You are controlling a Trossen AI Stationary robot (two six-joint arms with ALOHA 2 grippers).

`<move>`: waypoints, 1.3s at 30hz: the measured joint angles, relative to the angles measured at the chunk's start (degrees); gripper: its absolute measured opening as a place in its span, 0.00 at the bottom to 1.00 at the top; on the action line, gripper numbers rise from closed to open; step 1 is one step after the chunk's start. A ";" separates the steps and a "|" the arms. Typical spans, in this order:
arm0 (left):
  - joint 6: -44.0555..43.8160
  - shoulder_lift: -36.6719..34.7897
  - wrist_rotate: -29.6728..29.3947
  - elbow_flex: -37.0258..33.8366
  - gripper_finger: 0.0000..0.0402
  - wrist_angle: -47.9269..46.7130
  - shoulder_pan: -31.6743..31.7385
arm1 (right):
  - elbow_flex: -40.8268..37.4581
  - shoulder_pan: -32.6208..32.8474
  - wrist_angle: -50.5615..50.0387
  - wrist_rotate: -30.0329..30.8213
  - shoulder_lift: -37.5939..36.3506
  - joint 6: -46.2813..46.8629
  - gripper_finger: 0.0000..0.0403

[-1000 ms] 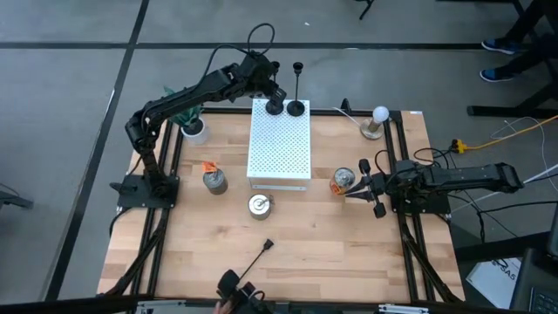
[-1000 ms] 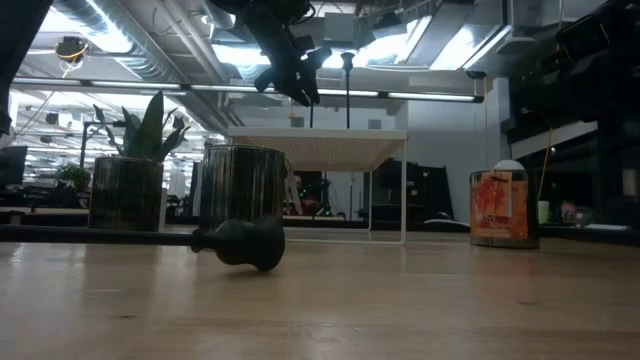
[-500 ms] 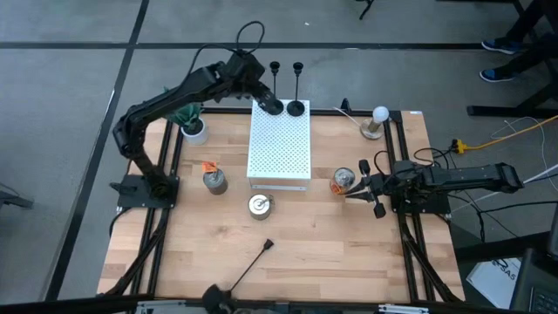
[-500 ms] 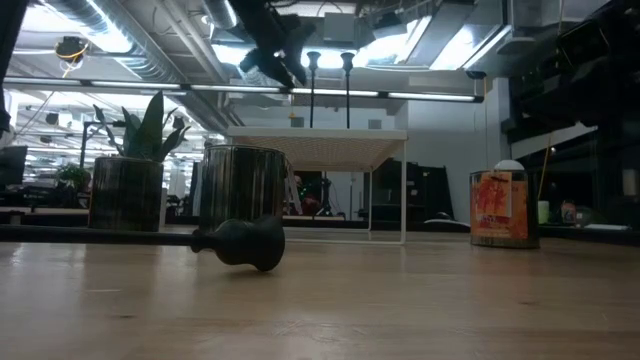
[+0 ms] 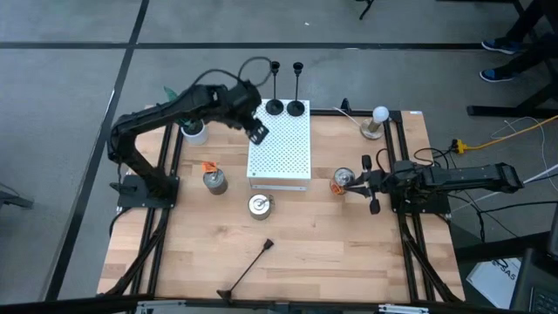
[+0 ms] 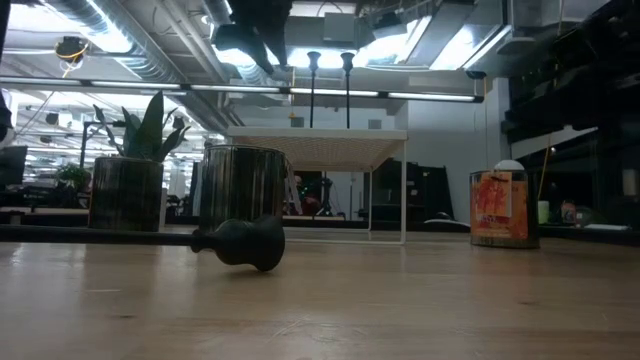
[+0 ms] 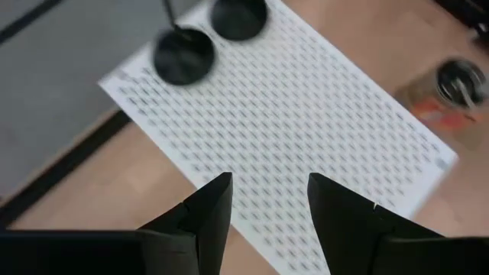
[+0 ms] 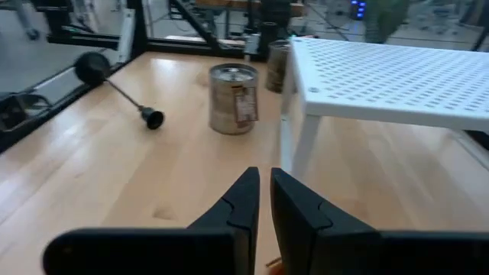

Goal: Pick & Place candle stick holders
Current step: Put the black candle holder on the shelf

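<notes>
We see two candlesticks standing upright side by side at the far edge of the white perforated shelf [image 5: 279, 146], at about 12 o'clock on the table [image 5: 296, 244]: the left one [image 5: 275, 106] and the right one [image 5: 296, 107], bases close together but not clearly touching. In the low view both stems rise above the shelf top, each ending in a small cup. A third candlestick [image 5: 246, 269] lies flat on the wood at about 6 o'clock, its round base at the near table edge and its cup end pointing toward the shelf; in the low view its cup end shows in front of a tin.

Our left gripper [image 5: 255, 133] hangs above the shelf's left edge, toward 11 o'clock, just short of the two standing candlesticks. Its jaws are parted and hold nothing; the left wrist view shows the fingers [image 7: 210, 210] spread with perforated shelf between them.

Our right gripper [image 5: 368, 183] waits low at about 3 o'clock, beside a can with an orange label [image 5: 343, 181]. Its jaws are nearly together, with only a thin slit between the fingers [image 8: 246, 200], and nothing is held.

A silver tin [image 5: 259, 205] sits just in front of the shelf, another tin [image 5: 214, 180] stands at 9 o'clock, a small potted plant [image 5: 192, 129] at 10 o'clock, and a white bulb [image 5: 377, 118] at 2 o'clock.
</notes>
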 joint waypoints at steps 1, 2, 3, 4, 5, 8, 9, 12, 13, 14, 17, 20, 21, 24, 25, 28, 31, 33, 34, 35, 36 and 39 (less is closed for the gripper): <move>-0.62 0.06 0.00 0.00 0.42 -0.23 -1.24 | 0.00 0.01 -0.02 0.93 0.00 -0.40 0.10; -1.23 0.10 -0.02 0.00 0.42 -0.36 -2.44 | 0.00 0.01 -0.04 2.32 0.00 -1.51 0.10; -1.90 0.12 -0.13 0.00 0.42 -0.51 -3.62 | 0.00 -0.01 -0.23 4.00 0.00 -2.94 0.10; -2.68 0.12 -0.39 0.00 0.42 -0.54 -4.77 | 0.00 -0.02 -0.59 5.60 0.00 -4.37 0.10; -3.47 0.12 -0.71 0.00 0.42 -0.52 -5.95 | 0.00 0.01 -0.89 7.07 0.02 -5.60 0.10; -4.51 0.12 -1.80 0.00 0.42 -0.54 -9.11 | 0.00 -0.02 -0.92 10.44 0.02 -5.66 0.10; -4.54 0.13 -2.19 0.00 0.42 -0.52 -10.09 | 0.00 -0.02 -0.92 10.74 0.02 -4.62 0.10; -5.25 0.15 -3.24 0.00 0.42 -0.54 -12.67 | 0.00 -0.02 -0.92 9.47 0.02 0.24 0.10; -5.72 0.15 -3.23 0.00 0.42 -0.52 -13.51 | 0.00 -0.02 -0.91 7.92 0.02 0.84 0.10; -6.18 0.15 -3.23 0.00 0.42 -0.54 -14.26 | 0.00 -0.02 -0.81 5.85 0.02 0.91 0.10; -6.59 0.15 -3.22 0.00 0.42 -0.52 -16.73 | 0.00 -0.02 0.76 -1.38 0.02 -0.14 0.10; -7.13 0.15 -3.21 -0.02 0.42 -0.53 -19.37 | 0.00 0.00 3.47 -5.82 0.00 -0.17 0.10; -7.66 0.15 -3.21 0.00 0.42 -0.52 -20.37 | 0.00 0.01 4.29 -6.29 0.00 -0.15 0.10; -8.98 0.15 -3.19 0.00 0.42 -0.52 -23.50 | 0.00 -0.01 5.66 -6.68 0.00 -0.13 0.10; -9.05 0.17 -3.19 -0.02 0.42 -0.52 -24.73 | 0.00 -0.02 5.86 -6.74 0.00 -0.11 0.10; -9.11 0.17 -3.17 -0.02 0.42 -0.52 -28.38 | 0.00 -0.02 5.79 -6.78 0.00 -0.11 0.10; -10.51 0.65 -3.11 -0.02 0.42 -0.48 -31.69 | 0.00 -0.02 5.79 -6.78 0.00 -0.18 0.10; -12.12 1.33 -3.06 -0.04 0.42 -0.48 -33.77 | 0.00 -0.02 5.77 -6.78 0.00 -0.15 0.10; -12.70 1.75 -3.05 -0.04 0.42 -0.46 -34.67 | 0.00 -0.02 5.78 -6.78 0.01 -0.11 0.10; -13.20 2.30 -2.84 -0.04 0.42 -0.43 -35.58 | 0.00 -0.02 5.77 -6.78 0.00 -0.13 0.10; -13.79 2.88 -1.94 -0.04 0.42 -0.39 -36.37 | 0.00 0.01 5.77 -6.78 0.00 -0.16 0.10; -16.08 5.26 1.04 -0.04 0.42 -0.20 -38.51 | 0.00 -0.01 5.77 -6.76 0.01 -0.16 0.10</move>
